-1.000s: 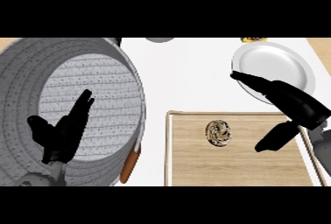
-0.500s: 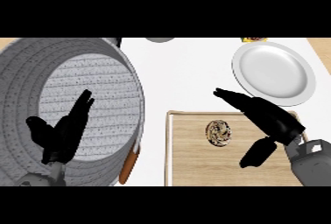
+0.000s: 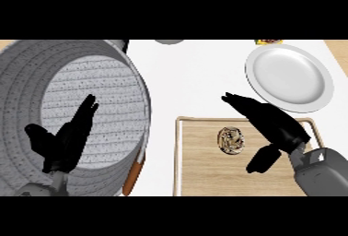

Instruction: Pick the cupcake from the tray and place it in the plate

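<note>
The cupcake [image 3: 232, 140] sits on the wooden tray [image 3: 197, 170], towards its far edge and near the middle of its width, seen from straight above as a small brown-and-cream round; nothing touches it. The right robot hand [image 3: 272, 126] hangs over the tray just to the cupcake's right, its fingers stretched out straight towards the far left and its thumb hanging down apart from them; it is open and holds nothing. The white plate [image 3: 289, 77] lies on the white surface [image 3: 197, 78] beyond the tray's far right corner, apart from it. To the left a large grey basket [image 3: 75, 110] fills the view, and its orange-brown handle [image 3: 134, 173] lies between the basket and the tray's left rim. The left robot hand [image 3: 65, 140] shows over the basket, fingers straight and pointing up, open and resting; whether it touches the basket cannot be told. At the far edge, a grey object [image 3: 168, 41] and a small yellow-and-dark item [image 3: 267, 41] are cut off, perhaps a bowl and a packet.
</note>
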{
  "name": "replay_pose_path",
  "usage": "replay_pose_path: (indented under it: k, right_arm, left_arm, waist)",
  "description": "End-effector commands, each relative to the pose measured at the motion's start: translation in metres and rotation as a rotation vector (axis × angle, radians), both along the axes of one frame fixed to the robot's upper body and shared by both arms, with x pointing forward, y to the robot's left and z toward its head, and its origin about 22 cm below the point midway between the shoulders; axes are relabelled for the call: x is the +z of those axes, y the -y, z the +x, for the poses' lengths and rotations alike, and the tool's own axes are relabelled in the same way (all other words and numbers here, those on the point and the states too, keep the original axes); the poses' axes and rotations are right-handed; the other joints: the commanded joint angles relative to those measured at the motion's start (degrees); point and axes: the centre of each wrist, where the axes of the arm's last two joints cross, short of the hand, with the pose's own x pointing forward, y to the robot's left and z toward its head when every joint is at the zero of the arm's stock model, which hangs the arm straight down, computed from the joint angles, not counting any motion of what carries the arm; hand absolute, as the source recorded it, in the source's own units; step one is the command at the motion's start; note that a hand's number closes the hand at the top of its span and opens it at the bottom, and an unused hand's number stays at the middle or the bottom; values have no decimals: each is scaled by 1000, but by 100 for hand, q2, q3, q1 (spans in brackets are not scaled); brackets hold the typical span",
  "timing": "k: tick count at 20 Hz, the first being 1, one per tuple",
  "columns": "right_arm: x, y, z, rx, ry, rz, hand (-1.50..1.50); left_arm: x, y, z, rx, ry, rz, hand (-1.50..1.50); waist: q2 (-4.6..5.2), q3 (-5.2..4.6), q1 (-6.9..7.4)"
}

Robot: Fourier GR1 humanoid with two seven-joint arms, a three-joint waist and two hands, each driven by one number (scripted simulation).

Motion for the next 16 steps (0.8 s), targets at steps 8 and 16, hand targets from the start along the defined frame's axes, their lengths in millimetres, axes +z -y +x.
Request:
replay_pose_path:
  k: [8, 16]
  right_arm:
    - [-31, -19, 1, 16, -27, -55, -150]
    - [-49, -27, 7, 118, 0, -168, 150]
  left_arm:
    - [-53, 14, -15, 11, -197, 2, 0]
    - [-35, 19, -12, 7, -180, -4, 0]
  waist:
    - [128, -148, -26]
    - [112, -143, 49]
